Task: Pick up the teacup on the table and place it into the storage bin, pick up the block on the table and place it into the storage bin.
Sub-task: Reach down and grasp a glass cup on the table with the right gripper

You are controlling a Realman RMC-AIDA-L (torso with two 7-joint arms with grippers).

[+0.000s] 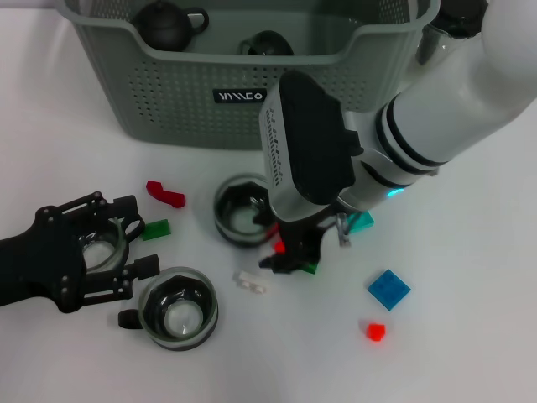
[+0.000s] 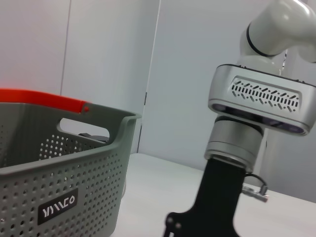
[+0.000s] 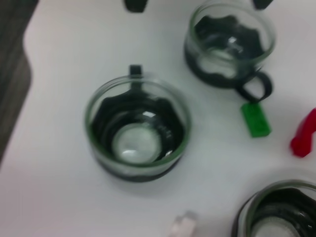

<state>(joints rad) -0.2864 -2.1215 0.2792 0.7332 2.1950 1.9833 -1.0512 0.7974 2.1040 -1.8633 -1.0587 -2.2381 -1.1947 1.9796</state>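
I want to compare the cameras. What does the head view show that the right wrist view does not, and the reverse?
Only the head view shows the storage bin, the blue block and the right gripper. Only the right wrist view shows the table's dark edge. Both show the three glass teacups, for example this one, and the green block.

perforated grey-green storage bin (image 2: 59, 182) with black label (image 2: 58, 206), right arm (image 2: 256, 113) beside it
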